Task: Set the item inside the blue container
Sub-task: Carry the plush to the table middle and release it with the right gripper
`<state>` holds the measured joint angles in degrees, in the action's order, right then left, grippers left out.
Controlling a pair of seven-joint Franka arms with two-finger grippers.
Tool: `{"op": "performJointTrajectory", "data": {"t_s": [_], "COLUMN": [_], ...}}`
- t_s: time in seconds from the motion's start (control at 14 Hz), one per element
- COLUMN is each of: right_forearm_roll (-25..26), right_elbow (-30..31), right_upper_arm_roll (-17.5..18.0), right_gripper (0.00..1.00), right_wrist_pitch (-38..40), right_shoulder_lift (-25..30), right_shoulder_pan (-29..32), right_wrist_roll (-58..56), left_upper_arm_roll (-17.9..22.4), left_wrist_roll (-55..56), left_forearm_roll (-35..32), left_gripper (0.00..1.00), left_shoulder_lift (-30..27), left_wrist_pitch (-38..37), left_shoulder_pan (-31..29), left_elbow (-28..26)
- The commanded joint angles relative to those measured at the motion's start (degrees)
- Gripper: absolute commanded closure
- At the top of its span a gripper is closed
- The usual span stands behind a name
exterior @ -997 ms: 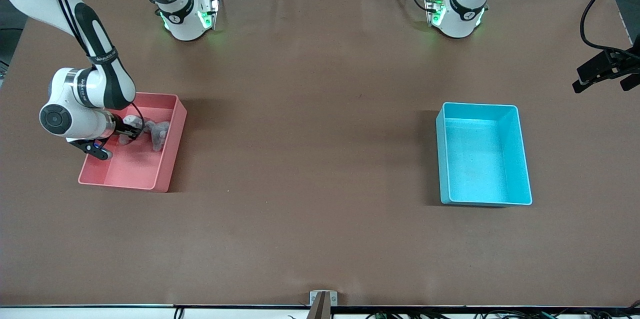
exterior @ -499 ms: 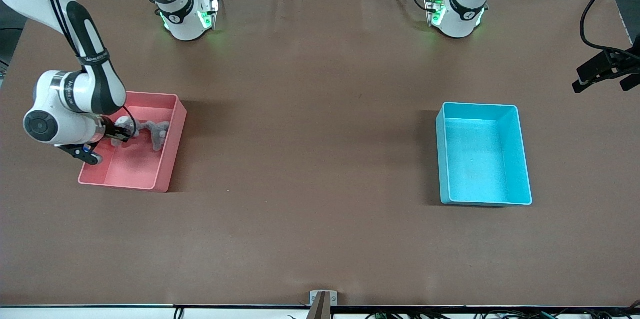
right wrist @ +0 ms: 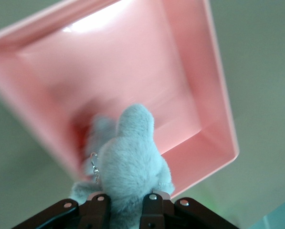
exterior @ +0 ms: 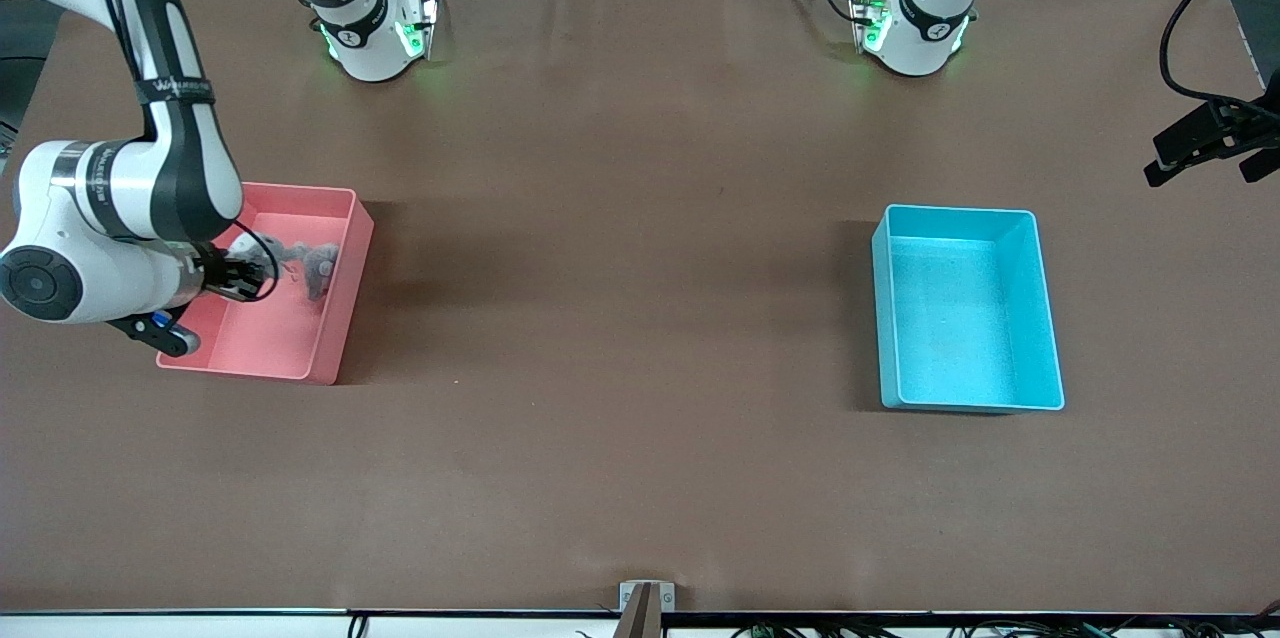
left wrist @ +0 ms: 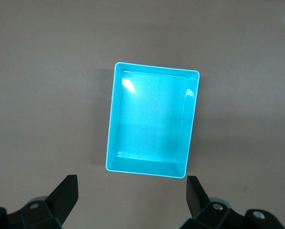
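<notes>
Right now your right gripper (exterior: 238, 275) is clamped on a grey plush toy (exterior: 305, 266), over the pink bin (exterior: 330, 338) at the right arm's end of the table. From the right wrist view you see the toy (right wrist: 130, 162) pinched between the two dark fingers (right wrist: 151, 210), its fuzzy body rising out of the jaws with the pink bin (right wrist: 218, 119) below it. A small metal chain (right wrist: 93, 164) hangs off the toy's side. From the front view you cannot tell whether the toy's lower end touches the bin floor or hangs free of it. The right arm comes in from its base at the top of the front view, elbow swung out past the table's edge, wrist turned in toward the bin.

Your blue container (exterior: 1040, 318) sits well apart from the pink bin, at the left arm's end of the table, upright, long side running toward the front camera. Nothing lies in it that you can see.

Your left gripper (left wrist: 132, 198) hangs over the blue container with its fingers (left wrist: 66, 193) spread wide apart and nothing between them; the left arm waits. In the left wrist view the container (left wrist: 111, 143) shows whole, straight below.

A brown table (exterior: 620, 318) cover carries both bins. Your black left gripper (exterior: 1205, 143) juts in at the left arm's end.
</notes>
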<state>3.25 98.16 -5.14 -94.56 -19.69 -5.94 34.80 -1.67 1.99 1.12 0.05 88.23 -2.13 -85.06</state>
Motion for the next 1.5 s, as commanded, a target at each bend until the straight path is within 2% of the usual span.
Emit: {"op": "performJointTrajectory", "data": {"t_s": [0.0, 0.21, 0.36, 0.64, 0.85, 1.14, 1.42], "right_forearm_roll": [-5.51, -11.14, -12.38, -17.04, -17.04, -17.05, -16.96], "right_elbow": [-1.13, -1.13, -1.13, -1.31, -3.05, -8.59, -13.34], "right_upper_arm_roll": [-0.4, -0.49, -0.49, -0.49, -0.49, -0.49, -0.4], "right_gripper": [1.0, 1.0, 1.0, 1.0, 1.0, 1.0, 0.98], "right_wrist_pitch": [0.44, -2.89, -6.14, -17.9, -26.7, -34.27, -42.0], "right_shoulder_lift": [-0.26, -2.1, -3.51, -7.81, -12.46, -19.4, -25.03], "right_shoulder_pan": [-5.2, -11.0, -16.18, -24.97, -29.72, -35.61, -41.77], "right_wrist_roll": [8.94, 17.63, 24.93, 38.2, 46.82, 59.12, 67.14], "left_upper_arm_roll": [-0.09, -0.09, -0.09, -0.09, -0.09, -0.09, -0.09], "left_wrist_roll": [-0.76, -0.76, -0.76, -0.76, -0.85, -0.67, -0.85], "left_forearm_roll": [-0.42, -0.42, -0.42, -0.42, -0.6, -0.68, -0.33], "left_gripper": [0.0, 0.0, 0.0, 0.0, 0.0, 0.0, 0.0], "left_shoulder_lift": [0.38, 0.3, 0.3, 0.3, 0.3, 0.47, 2.4], "left_wrist_pitch": [0.1, 0.01, 0.01, 0.01, -0.07, -0.25, -0.25], "left_shoulder_pan": [-0.15, -0.15, -0.15, -0.06, -0.15, -0.15, -2.95], "left_elbow": [0.86, 0.86, 0.86, 0.86, 0.78, 0.43, 0.51]}}
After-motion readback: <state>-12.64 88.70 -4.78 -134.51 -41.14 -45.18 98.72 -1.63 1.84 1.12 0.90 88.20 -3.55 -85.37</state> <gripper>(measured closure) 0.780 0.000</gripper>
